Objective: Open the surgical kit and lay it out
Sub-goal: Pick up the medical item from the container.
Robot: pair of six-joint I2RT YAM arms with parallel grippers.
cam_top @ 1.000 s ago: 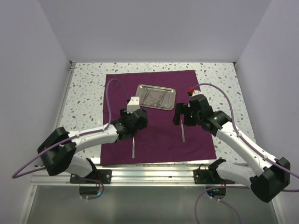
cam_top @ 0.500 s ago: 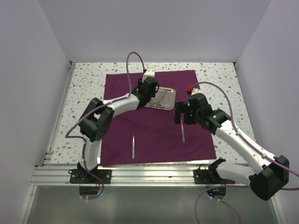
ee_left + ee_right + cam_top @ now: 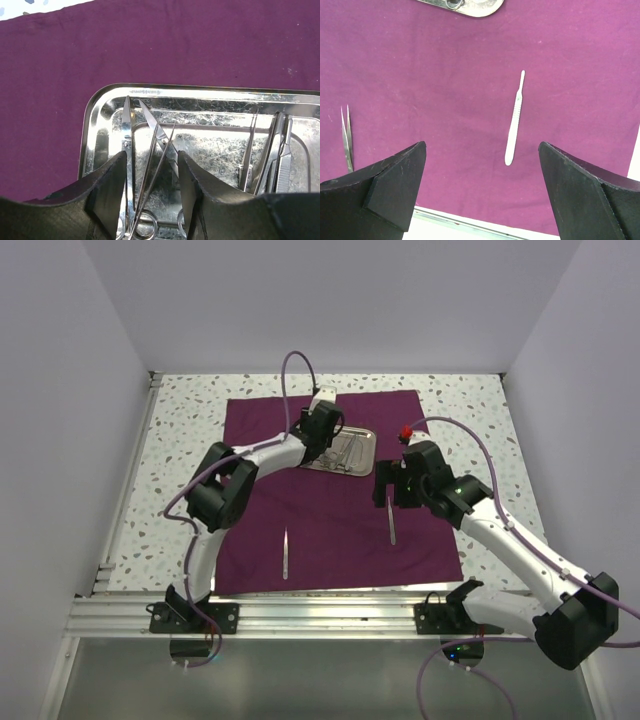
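Speckled counter (image 3: pixel 180 440) carries the kit. Purple cloth (image 3: pixel 330 510) lies opened out flat on it, near edge close to the metal rail (image 3: pixel 330 608) by the arm bases.

On the near-left part of the cloth, tweezers (image 3: pixel 286 555) lie alone, tips twd the far side, well apart from both hands. R wrist view catches them at its far-left edge.

L arm (image 3: pixel 255 455) stretches across the cloth to the tray. L hand (image 3: pixel 322 432) sits over the tray's left end. In the L wrist view the hand is released: two dark fingers (image 3: pixel 107 192) spread apart, low over the tray, one on either side of the scissors (image 3: pixel 155 150). It's grasping nothing; can't tell if the fingers touch the steel.

Tray (image 3: pixel 362 440) sits on the far half of the cloth, purple showing all round it. Close up, scissors lie in its left part, ring handles twd the hand, blades pointing away. More thin steel tools (image 3: pixel 272 150) lie side by side in its right part; can't tell which is which.

R hand (image 3: pixel 390 485) hovers over the cloth just beside the tray's near-right corner. R wrist view: released, fingers (image 3: pixel 385 190) spread wide w/ nothing btwn them.

Steel handle (image 3: pixel 392 525) lies flat on the cloth below the R hand, lengthwise near-to-far, untouched, well apart from the tweezers.
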